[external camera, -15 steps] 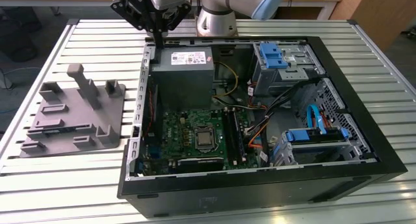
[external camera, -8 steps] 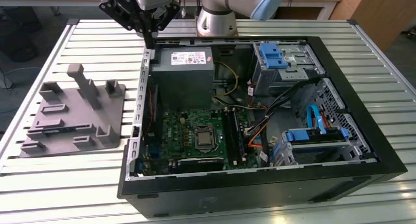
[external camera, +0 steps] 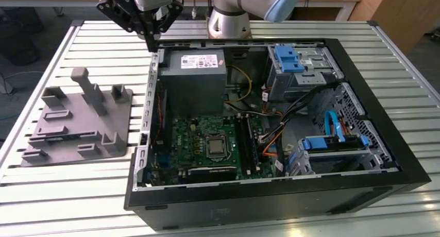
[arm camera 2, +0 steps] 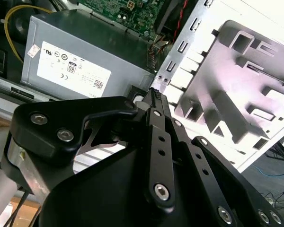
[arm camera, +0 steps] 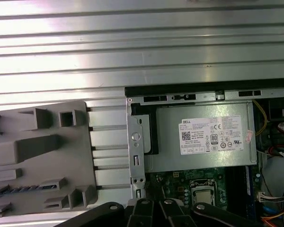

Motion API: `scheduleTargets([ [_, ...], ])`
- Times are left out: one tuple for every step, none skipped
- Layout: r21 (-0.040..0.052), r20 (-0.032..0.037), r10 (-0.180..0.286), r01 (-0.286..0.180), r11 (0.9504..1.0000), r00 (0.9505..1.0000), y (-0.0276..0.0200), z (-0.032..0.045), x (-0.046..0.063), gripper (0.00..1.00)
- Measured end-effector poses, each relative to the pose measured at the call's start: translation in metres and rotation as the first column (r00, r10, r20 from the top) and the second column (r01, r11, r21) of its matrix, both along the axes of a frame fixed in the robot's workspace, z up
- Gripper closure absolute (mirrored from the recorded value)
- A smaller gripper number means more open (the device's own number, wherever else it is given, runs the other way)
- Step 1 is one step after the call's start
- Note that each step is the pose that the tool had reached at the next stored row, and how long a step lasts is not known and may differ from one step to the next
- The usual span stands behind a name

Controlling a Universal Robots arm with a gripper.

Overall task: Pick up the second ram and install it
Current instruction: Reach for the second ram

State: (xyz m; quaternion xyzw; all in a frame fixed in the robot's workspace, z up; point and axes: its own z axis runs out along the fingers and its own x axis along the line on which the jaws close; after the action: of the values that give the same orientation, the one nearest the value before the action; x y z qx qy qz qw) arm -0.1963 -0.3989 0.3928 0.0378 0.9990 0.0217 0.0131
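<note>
**Second ram not yet picked up; both pick-up and install are left for you.**
On the bench [external camera: 69,196] stands the open computer case [external camera: 206,211], and beside it, on the exterior view's left, the grey holder block [external camera: 113,118]. Your gripper [external camera: 148,38] hangs clenched on nothing above the case corner by the power supply [external camera: 196,77], well apart from the block. The second ram [arm camera: 21,189], a thin dark strip, lies seated in one of the block's slots.

Open computer case [external camera: 275,202] on a slatted metal counter [external camera: 62,196], green circuit board [external camera: 189,139] and grey power supply [external camera: 192,85] exposed. Just beside it, on the exterior view's left, a grey holder block [external camera: 79,126]. A black claw [external camera: 148,40] hangs over the case's far corner.
</note>
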Motion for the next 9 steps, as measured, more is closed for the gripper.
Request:
scheduleTargets([
  [0.0, 0.0, 0.0, 0.0, 1.0, 1.0, 0.0, 0.0, -0.0015, 0.9],
  [0.0, 0.0, 0.0, 0.0, 1.0, 1.0, 0.0, 0.0, -0.0029, 0.9],
  [0.0, 0.0, 0.0, 0.0, 1.0, 1.0, 0.0, 0.0, -0.0043, 0.9],
  [-0.0001, 0.0, 0.0, 0.0, 1.0, 1.0, 0.0, -0.0001, -0.0056, 0.9],
  [0.0, 0.0, 0.0, 0.0, 1.0, 1.0, 0.0, -0.0001, -0.0067, 0.9],
  [-0.0001, -0.0001, 0.0, 0.0, 1.0, 1.0, 0.0, -0.0001, -0.0076, 0.9],
  [0.0, 0.0, 0.0, 0.0, 1.0, 1.0, 0.0, -0.0002, -0.0083, 0.9],
  [-0.0001, -0.0001, 0.0, 0.0, 1.0, 1.0, 0.0, -0.0002, -0.0091, 0.9],
  [-0.0001, -0.0001, 0.0, 0.0, 1.0, 1.0, 0.0, -0.0002, -0.0101, 0.9],
])
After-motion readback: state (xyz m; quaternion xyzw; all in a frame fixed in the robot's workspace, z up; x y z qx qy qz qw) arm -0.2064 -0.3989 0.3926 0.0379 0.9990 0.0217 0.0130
